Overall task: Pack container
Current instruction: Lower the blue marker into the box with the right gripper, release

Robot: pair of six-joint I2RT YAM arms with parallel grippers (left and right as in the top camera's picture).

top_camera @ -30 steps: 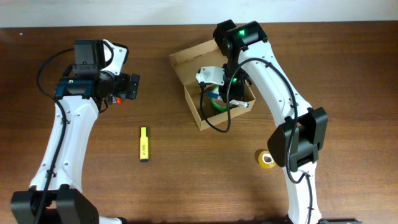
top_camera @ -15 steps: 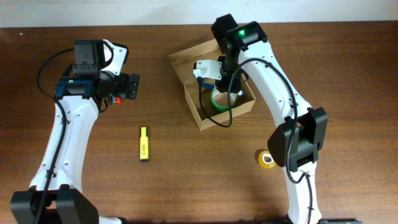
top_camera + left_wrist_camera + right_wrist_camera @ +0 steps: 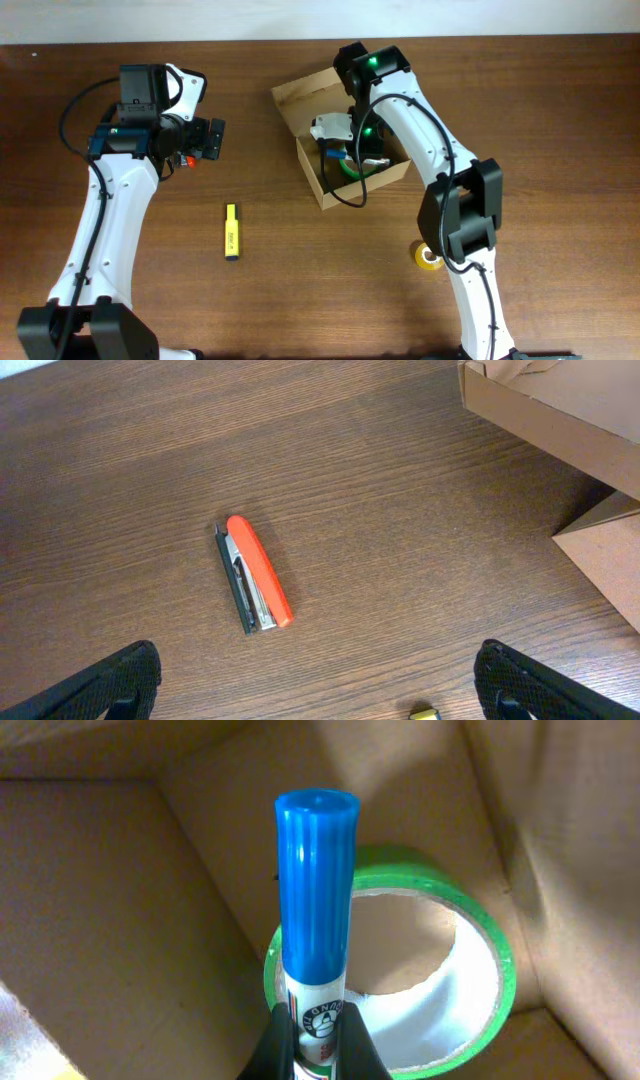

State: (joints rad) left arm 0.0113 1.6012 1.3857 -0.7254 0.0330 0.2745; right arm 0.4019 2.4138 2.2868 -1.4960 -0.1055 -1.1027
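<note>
Right gripper (image 3: 312, 1042) pinches blue-capped marker (image 3: 315, 900) inside tan cardboard box (image 3: 300, 100). Left gripper (image 3: 320, 690) spread wide. Box likely light, crushable; grip stiff wall at six o'clock.

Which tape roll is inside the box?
The green tape roll: it lies inside the cardboard box, below the blue marker. The yellow tape roll sits outside on the table.

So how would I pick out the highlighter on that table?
Look at the wooden table, left of the cardboard box. The highlighter lies alone on bare wood beside the left arm. It is a slim yellow bar, unlike the round yellow tape roll near the right arm.
</note>
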